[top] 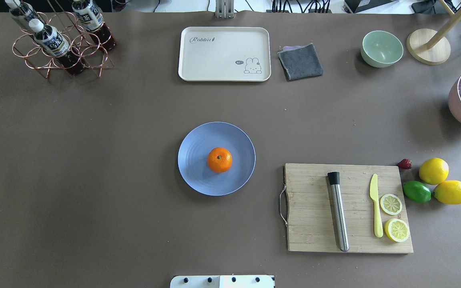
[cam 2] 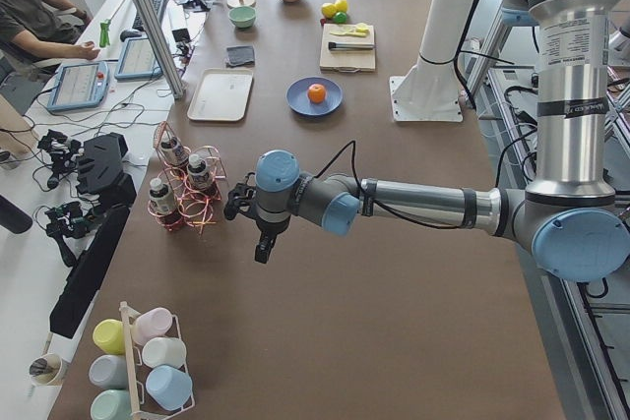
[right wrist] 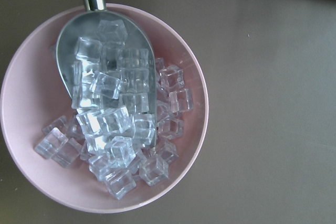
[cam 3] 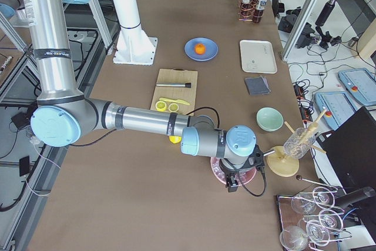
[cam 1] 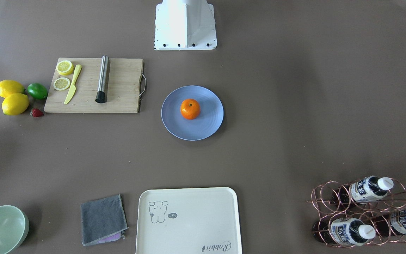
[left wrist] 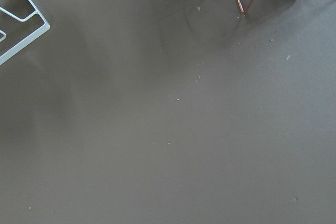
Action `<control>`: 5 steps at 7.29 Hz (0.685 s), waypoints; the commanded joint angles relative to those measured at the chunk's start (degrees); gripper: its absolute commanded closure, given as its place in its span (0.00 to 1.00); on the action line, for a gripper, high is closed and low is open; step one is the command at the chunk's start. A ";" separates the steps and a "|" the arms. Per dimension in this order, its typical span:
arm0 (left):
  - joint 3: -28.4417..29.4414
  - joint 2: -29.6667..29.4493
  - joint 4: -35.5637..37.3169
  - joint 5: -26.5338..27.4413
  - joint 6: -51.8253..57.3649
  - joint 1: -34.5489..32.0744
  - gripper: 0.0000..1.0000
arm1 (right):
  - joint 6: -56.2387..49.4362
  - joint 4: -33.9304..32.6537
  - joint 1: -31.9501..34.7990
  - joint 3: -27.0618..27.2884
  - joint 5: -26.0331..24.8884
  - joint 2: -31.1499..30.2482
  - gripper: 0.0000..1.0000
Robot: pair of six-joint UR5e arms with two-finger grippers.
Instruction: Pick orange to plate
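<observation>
The left pincer [cam 2: 261, 243] hangs well above the worktop [cam 2: 374, 322] at the robot's left end, pointing down, near a copper rack [cam 2: 192, 206] that holds bottles [cam 2: 158, 196]. It shows clearly only from the side, so I cannot tell how far its jaws stand apart. Its wrist camera looks at bare worktop, with a foot of the rack at the top edge. The right pincer [cam 3: 232, 181] hangs at the opposite end over a pink bowl [right wrist: 21, 145], and its opening cannot be told either. Its wrist camera looks straight down into that bowl, which is full of ice cubes [right wrist: 118, 124] with a metal scoop [right wrist: 65, 45] lying among them. Both pincers are well apart from the middle of the worktop, where the orange [cam 1: 190, 108] sits on the plate [cam 1: 174, 121], near its centre, stem dimple up. A cutting board [cam 1: 122, 86] lies near the plate, toward the robot's right, and a cream tray [cam 1: 189, 225] lies beyond the plate, away from the robot
</observation>
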 commanded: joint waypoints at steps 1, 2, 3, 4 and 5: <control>-0.99 1.61 -0.04 0.34 0.02 -0.56 0.03 | 1.43 -0.01 0.24 1.90 -0.50 -0.78 0.00; -0.99 1.79 0.13 0.08 -0.24 -1.43 0.02 | 1.61 -0.01 0.15 2.17 -0.68 -2.09 0.00; 0.32 0.66 0.57 0.25 -0.68 -1.27 0.02 | 1.53 0.07 0.24 3.40 -0.16 -4.02 0.00; 2.07 -1.09 0.66 0.25 -1.90 -1.26 0.02 | 2.66 0.16 0.07 5.23 -0.42 -5.95 0.00; 2.26 -1.37 1.88 0.42 -2.69 -1.26 0.02 | 2.58 0.16 0.06 8.73 -1.99 -9.10 0.00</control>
